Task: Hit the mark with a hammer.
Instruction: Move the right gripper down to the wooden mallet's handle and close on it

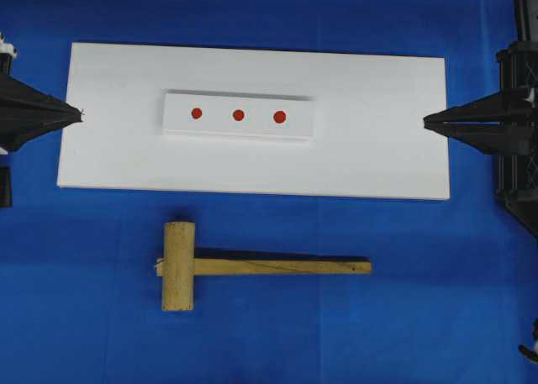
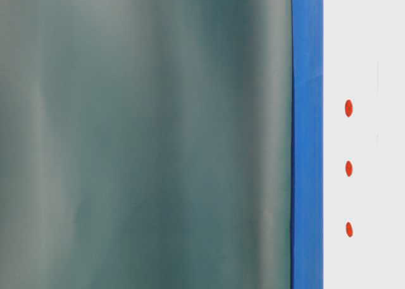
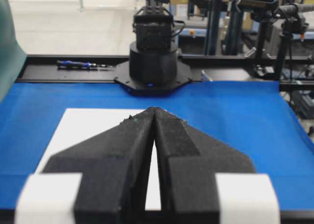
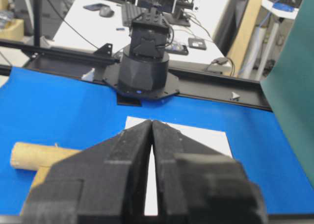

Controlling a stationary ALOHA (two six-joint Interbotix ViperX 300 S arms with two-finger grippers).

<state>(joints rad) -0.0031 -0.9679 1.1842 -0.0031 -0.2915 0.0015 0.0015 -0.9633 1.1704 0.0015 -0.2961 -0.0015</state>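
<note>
Hammer (image 1: 252, 266) lies flat on blue cloth (image 1: 420, 317) just below white board's (image 1: 378, 157) lower edge, head twd left, handle pointing right. L gripper (image 1: 81, 113) at board's left edge and R gripper (image 1: 425, 121) at its right edge, both jaws pinched together w/ nothing in them. 3 red marks (image 1: 238, 114) in a row on raised strip (image 1: 239, 132) mid-board.

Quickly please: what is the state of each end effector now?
Left end effector: closed, holding nothing.
Right end effector: closed, holding nothing.

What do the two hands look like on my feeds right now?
Both are matte black. The left hand has two wedge-shaped fingers tapering to a point, with white tape bands near their base. The right hand has the same black wedge fingers, with no tape visible.
</note>
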